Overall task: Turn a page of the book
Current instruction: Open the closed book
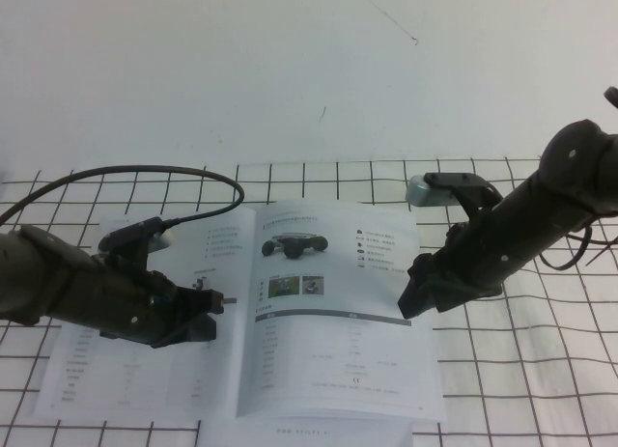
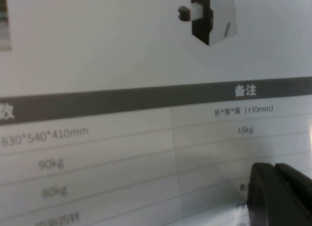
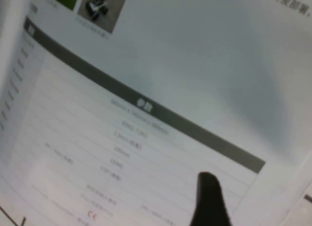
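A robot test bench in a lab or workshop, not a home.

A plain white wall (image 1: 290, 61) backs a table covered by a white cloth with a black grid (image 1: 541, 370), the kind used as a marked work surface. Two dark robot arms reach in from either side, the left gripper (image 1: 198, 317) low over the left half of an open product booklet (image 1: 319, 312) and the right gripper (image 1: 417, 291) at its right page. A loose black cable (image 1: 145, 174) loops across the cloth, and the booklet's pages show wheeled robot vehicles and spec tables.
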Controlling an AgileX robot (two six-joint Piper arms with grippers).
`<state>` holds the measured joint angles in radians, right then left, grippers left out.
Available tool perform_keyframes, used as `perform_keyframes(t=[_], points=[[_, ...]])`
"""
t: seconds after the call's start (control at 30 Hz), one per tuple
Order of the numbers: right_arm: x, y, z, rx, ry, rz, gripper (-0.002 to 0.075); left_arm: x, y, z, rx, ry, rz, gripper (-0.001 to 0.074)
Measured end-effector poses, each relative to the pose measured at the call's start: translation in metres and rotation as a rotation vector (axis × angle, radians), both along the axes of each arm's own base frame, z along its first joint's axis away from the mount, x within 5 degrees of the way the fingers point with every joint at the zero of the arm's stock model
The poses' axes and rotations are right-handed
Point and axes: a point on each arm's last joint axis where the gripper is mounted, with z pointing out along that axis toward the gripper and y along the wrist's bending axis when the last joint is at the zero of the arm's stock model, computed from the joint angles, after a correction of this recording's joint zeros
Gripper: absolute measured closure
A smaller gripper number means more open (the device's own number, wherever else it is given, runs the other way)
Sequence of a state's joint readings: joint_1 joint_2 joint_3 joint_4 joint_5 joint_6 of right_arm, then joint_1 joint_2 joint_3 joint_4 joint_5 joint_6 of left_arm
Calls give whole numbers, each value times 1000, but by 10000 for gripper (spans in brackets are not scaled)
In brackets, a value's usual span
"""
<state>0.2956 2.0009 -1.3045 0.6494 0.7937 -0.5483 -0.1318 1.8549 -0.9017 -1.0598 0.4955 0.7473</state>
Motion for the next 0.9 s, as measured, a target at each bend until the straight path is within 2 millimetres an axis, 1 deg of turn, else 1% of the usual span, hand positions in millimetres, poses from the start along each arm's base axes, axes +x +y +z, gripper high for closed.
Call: perform_keyframes(t=[0.17, 0.43, 0.7, 0.9], points=[[4, 3, -13, 21, 30, -40, 275, 0, 0, -2, -3, 4, 3, 737], [6, 5, -26, 44, 80, -89, 273, 1, 0, -2, -8, 3, 9, 737], [7, 8, -28, 76, 105, -109, 273, 1, 0, -2, -16, 1, 18, 737], [8, 14, -28, 149, 105, -119, 272, 2, -1, -2, -21, 2, 22, 737]])
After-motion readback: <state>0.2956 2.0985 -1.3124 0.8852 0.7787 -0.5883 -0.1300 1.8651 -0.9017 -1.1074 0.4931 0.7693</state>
